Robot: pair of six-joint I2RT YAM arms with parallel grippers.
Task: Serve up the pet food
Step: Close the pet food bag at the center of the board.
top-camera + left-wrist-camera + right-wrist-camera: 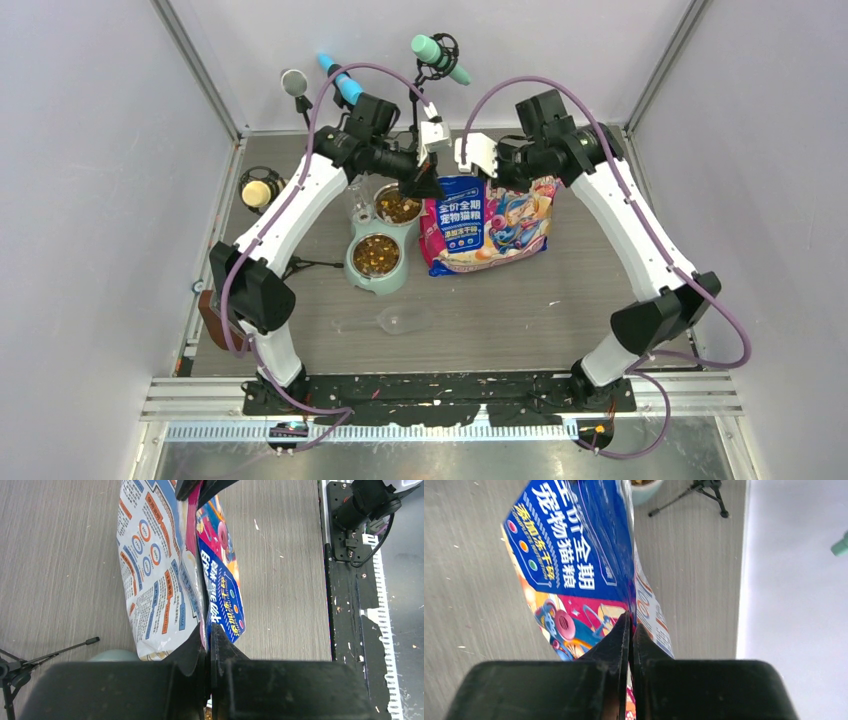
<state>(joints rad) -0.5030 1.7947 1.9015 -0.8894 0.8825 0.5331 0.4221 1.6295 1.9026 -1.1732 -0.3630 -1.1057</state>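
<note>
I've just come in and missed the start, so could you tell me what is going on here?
Both arms are handling the pet food bag at the far side of the table. The left gripper and the right gripper are each shut on its top edge. Both bowls of the mint-green feeder beside it hold kibble, and the clear scoop lies apart, nearer the arms.

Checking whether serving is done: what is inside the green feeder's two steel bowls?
Both hold brown kibble. The near bowl shows its whole fill; the left end effector covers the right edge of the far bowl. Depth cannot be seen.
</note>
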